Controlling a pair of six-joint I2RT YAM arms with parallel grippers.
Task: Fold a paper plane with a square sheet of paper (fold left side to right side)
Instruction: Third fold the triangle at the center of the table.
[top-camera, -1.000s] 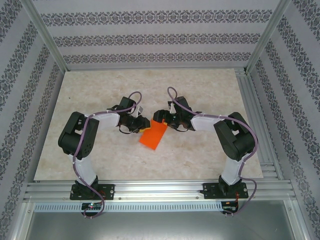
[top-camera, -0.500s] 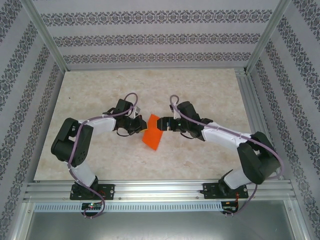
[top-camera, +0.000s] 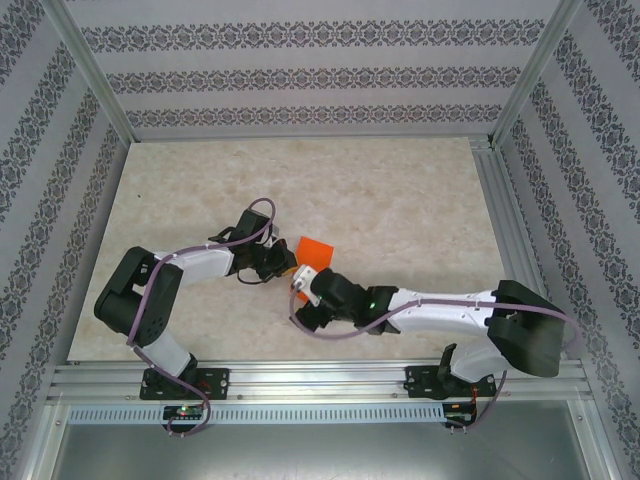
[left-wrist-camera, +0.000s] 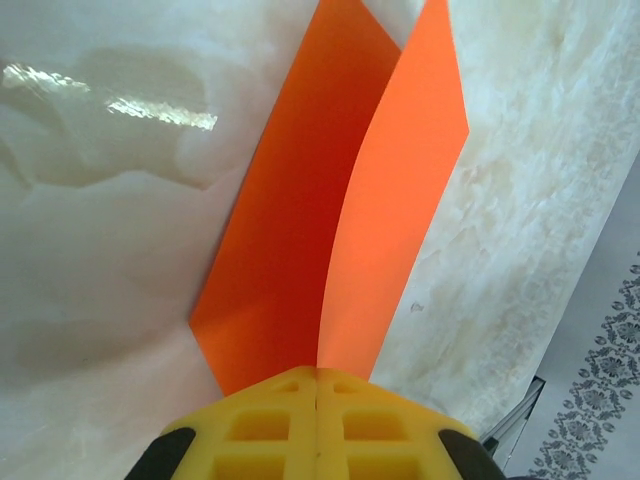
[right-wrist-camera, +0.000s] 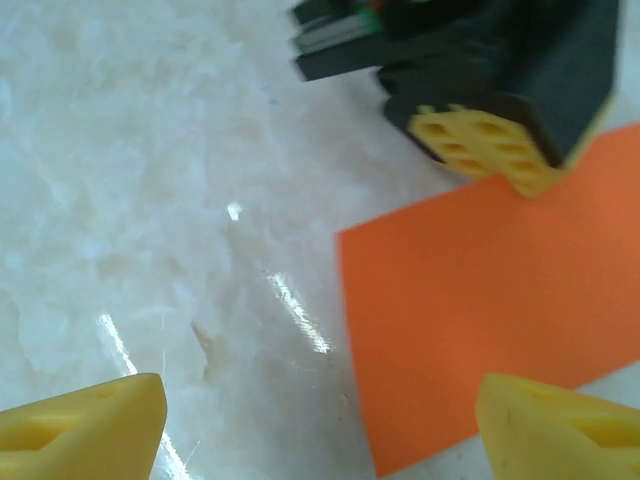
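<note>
Thin bright-orange square sheet of paper (left-wrist-camera: 290, 230): plain, unmarked. Glossy stone-look worktop (top-camera: 400, 190): cream-beige, marbled veining. Left gripper (left-wrist-camera: 317, 395), right gripper (right-wrist-camera: 322, 425): yellow fingers. Robot arms (top-camera: 440, 308): white links, black joints, purple cables (top-camera: 150, 300). Patterned enclosure walls (top-camera: 300, 80): pale stripes, dark floral bands.

The left hand (left-wrist-camera: 316, 415) has pinched shut on the square sheet of paper (left-wrist-camera: 330, 220). The right hand (right-wrist-camera: 320, 430) has swung away from the sheet's opposite edge and now sits just beside the left hand.
</note>
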